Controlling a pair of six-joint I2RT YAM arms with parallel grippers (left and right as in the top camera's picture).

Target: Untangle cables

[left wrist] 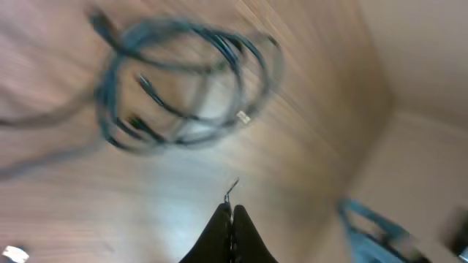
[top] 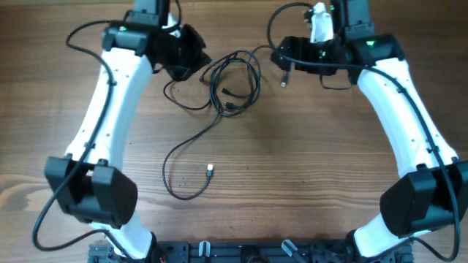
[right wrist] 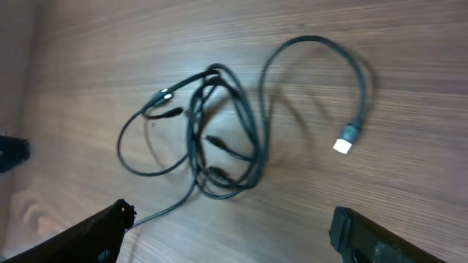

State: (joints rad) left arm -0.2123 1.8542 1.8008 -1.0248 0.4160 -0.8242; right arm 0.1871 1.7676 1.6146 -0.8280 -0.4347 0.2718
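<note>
Cables [top: 232,82] lie as a loose knot of thin black cords flat on the table [top: 314,168], in the gap between the two pairs of jaws. They look light and limp. A strand should follow whatever pulls it, drag its neighbours along and slip through a loose pinch, while the small plugs could snag in a loop. The best hold is probably on a free run just behind a plug, not in the crossed middle.

Seen from the right jaws, one such end [right wrist: 349,139] curls out ahead toward the right finger's side, its pale connector clear of the knot [right wrist: 219,139]. The knot itself sits ahead, nearer the left finger. Another long tail ends in a plug [top: 209,170] well apart from the knot, back from both pairs of jaws toward the arms' bases.

Of the two, the right jaws stand wide open with nothing between them. The left jaws are pressed fully together. A thin dark sliver shows at their tips, too blurred to say whether it is a strand, and the coils [left wrist: 183,88] lie beyond the tips.

Wood with a fine grain makes up the table top; it looks matt and smooth and probably gives the cords little grip. Past its edge the left wrist view shows a pale, blurred wall or floor.
</note>
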